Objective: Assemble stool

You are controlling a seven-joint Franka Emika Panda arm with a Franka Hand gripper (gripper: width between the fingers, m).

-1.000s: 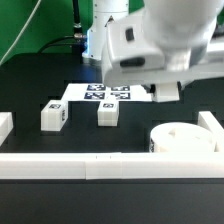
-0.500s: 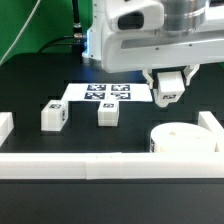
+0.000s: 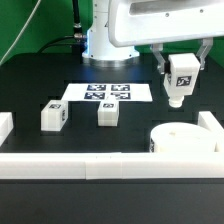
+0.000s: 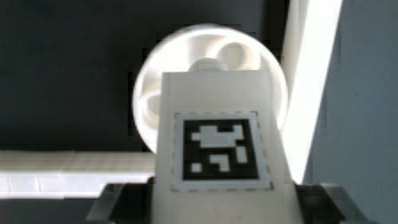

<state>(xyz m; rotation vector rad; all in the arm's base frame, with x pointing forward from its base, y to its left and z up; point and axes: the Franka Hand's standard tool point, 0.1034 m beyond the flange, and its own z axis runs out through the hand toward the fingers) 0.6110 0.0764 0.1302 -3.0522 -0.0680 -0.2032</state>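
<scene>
Since half a second ago your gripper [image 3: 181,70] has risen and shifted toward the exterior view's right, and the third leg [image 3: 181,84] it carries now shows its tag to that camera. From the exterior view's left, you have one loose leg [image 3: 53,116] lying on its side on the black table [image 3: 30,85]. A second leg [image 3: 108,114] sits just in front of the marker board [image 3: 107,95]. Next, the jaws are clamped on the third leg, held in the air above the round seat [image 3: 185,140], which lies near the front rail [image 3: 90,165]. In your wrist view the seat shows beyond the held leg's tip.
</scene>
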